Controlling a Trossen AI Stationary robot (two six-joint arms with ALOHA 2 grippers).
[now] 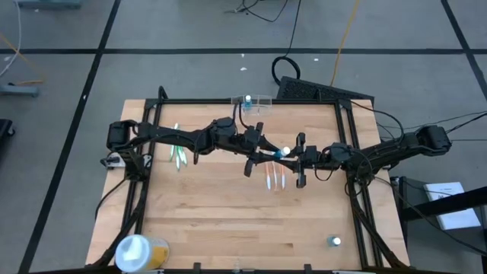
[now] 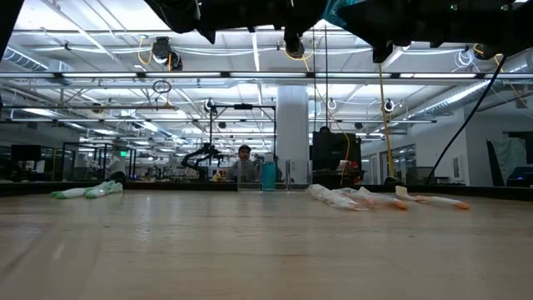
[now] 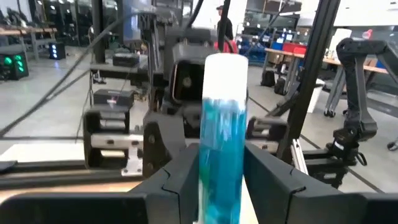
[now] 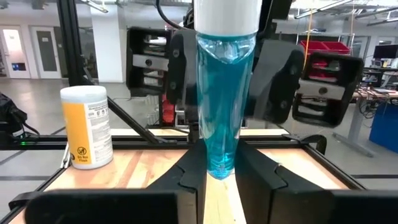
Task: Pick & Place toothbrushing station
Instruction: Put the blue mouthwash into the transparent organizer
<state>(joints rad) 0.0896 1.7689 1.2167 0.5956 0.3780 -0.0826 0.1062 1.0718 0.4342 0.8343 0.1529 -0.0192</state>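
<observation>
A blue tube with a white cap is held upright above the table's middle, between my two grippers. My left gripper is shut on it from the left, and my right gripper from the right. The clear toothbrushing station stands on its base at the table's far edge, with a blue thing in it; it also shows in the low view. Green toothbrushes lie at the left. Orange-and-white ones lie on the table under the grippers. My left gripper pinches the tube's blue body between its two fingers, below the white cap. The fingers come level from the table's left and lie across the tube. The tube stands upright, cap up, clear of the table. My right gripper pinches the tube's narrow lower end between its two fingers. The fingers come level from the table's right and lie across the tube. The tube rises upright from the hold, with its cap at the top.
A round white-and-yellow tub stands at the near left corner and shows in the right wrist view. A small capped thing stands near the near right corner. Black frame rails run along the table's sides.
</observation>
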